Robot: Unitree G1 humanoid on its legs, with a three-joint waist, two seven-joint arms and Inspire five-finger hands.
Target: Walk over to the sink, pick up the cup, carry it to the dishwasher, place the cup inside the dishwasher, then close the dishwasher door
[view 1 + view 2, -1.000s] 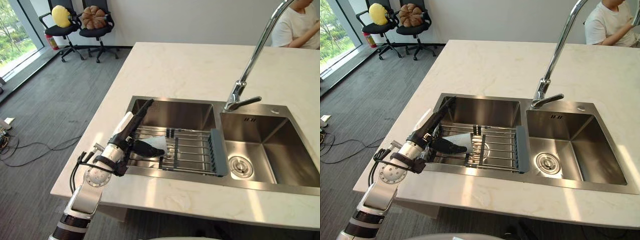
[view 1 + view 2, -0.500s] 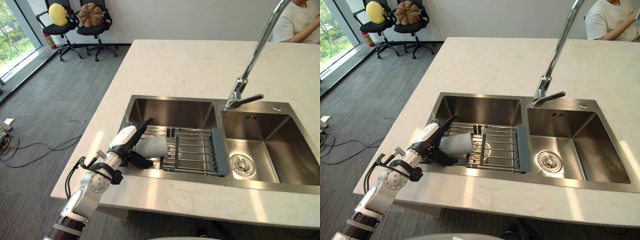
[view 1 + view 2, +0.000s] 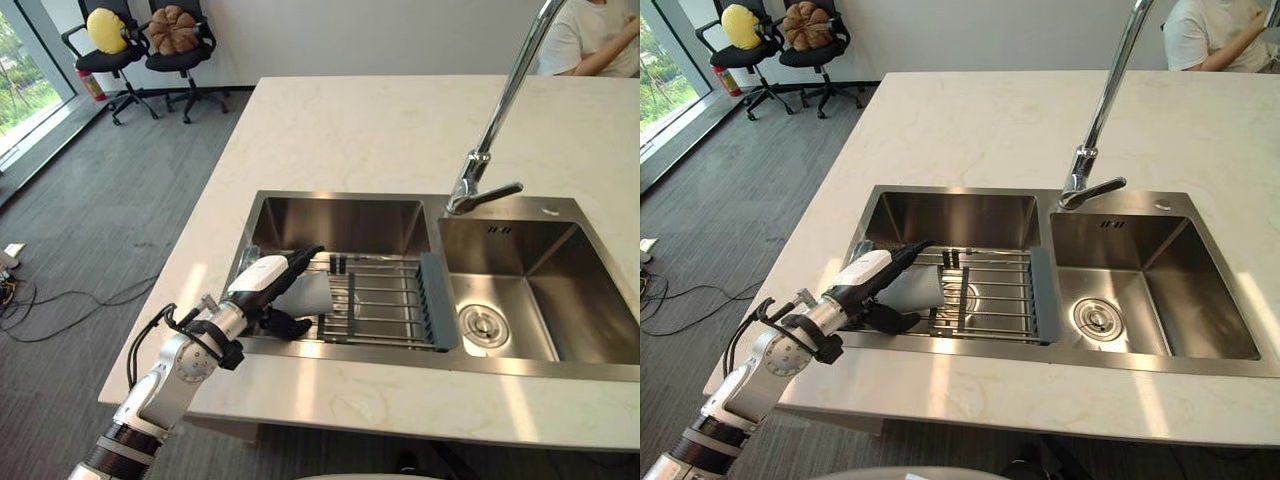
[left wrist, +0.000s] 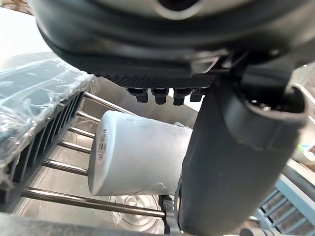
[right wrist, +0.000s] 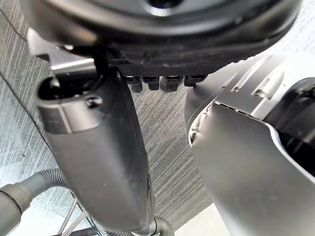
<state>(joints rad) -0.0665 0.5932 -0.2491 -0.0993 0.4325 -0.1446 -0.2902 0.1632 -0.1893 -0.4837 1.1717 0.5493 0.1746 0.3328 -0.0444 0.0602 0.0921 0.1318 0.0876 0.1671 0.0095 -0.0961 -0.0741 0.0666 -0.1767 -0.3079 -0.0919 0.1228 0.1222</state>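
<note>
A pale cup [image 3: 312, 294] lies on its side on the wire rack [image 3: 385, 305] in the left basin of the steel sink [image 3: 340, 197]. My left hand [image 3: 272, 281] reaches in over the basin's near left corner. Its straight fingers [image 3: 301, 258] stretch across the top of the cup, and its dark thumb [image 3: 290, 325] sits beside the cup's near side. The hand is open around the cup, not closed on it. The left wrist view shows the cup [image 4: 138, 160] just past the thumb [image 4: 231, 162]. My right hand [image 5: 98, 137] hangs over the grey floor, open and holding nothing.
A tall curved faucet [image 3: 500, 110] rises between the two basins. The right basin [image 3: 560, 300] has a drain. A plastic-wrapped item [image 4: 34, 98] lies at the rack's right end. A person [image 3: 590, 35] sits at the counter's far right. Two chairs [image 3: 140, 40] stand at the back left.
My left hand has come down from above the sink's edge and now reaches over the cup, fingers across its top. The camera has shifted slightly.
</note>
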